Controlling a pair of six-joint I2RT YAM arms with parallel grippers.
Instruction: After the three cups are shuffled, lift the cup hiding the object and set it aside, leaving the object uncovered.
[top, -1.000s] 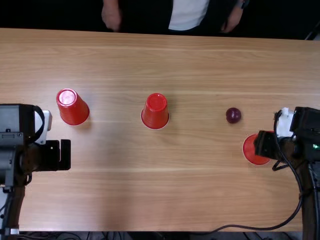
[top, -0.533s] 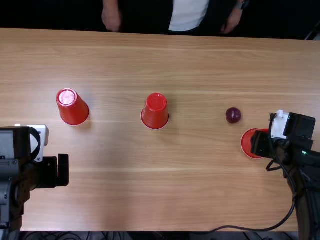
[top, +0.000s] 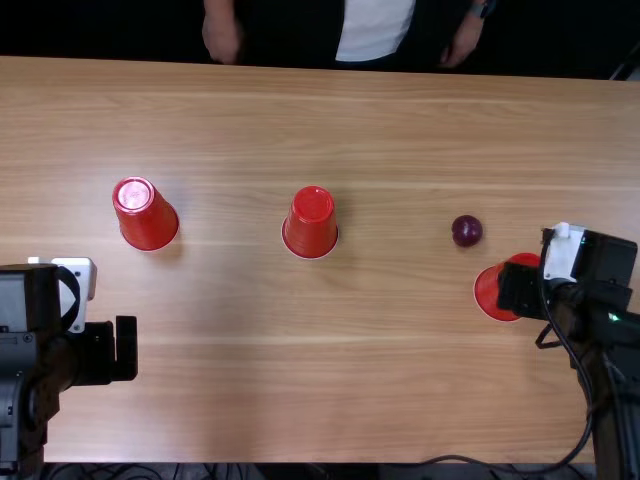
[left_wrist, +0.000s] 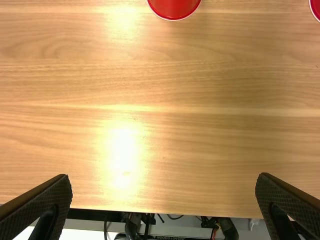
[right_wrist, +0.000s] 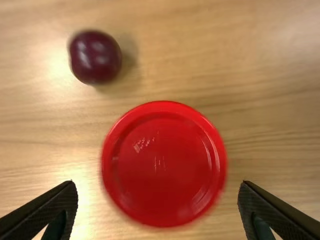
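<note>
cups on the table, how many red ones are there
3. The left cup stands at the table's left, the middle cup at its centre, the right cup at the right, near the ball.

Nothing legible; small print (left_wrist: 167, 237) beneath the table (left_wrist: 200, 150) looks unreadable.

Light brown wooden table (top: 330, 100), grain running lengthwise, faint board seams across top. Far edge straight, dark room space beyond it. Bright glare patch (left_wrist: 122, 150) on wood just ahead of left gripper (left_wrist: 160, 210); second, paler patch (left_wrist: 120, 25) farther ahead in same line. Near table edge directly below left gripper; black cables (left_wrist: 145, 220) and pale surface under that edge. Softer warm sheen (right_wrist: 50, 65) on wood ahead of right gripper (right_wrist: 157, 215), off to one side.
</note>
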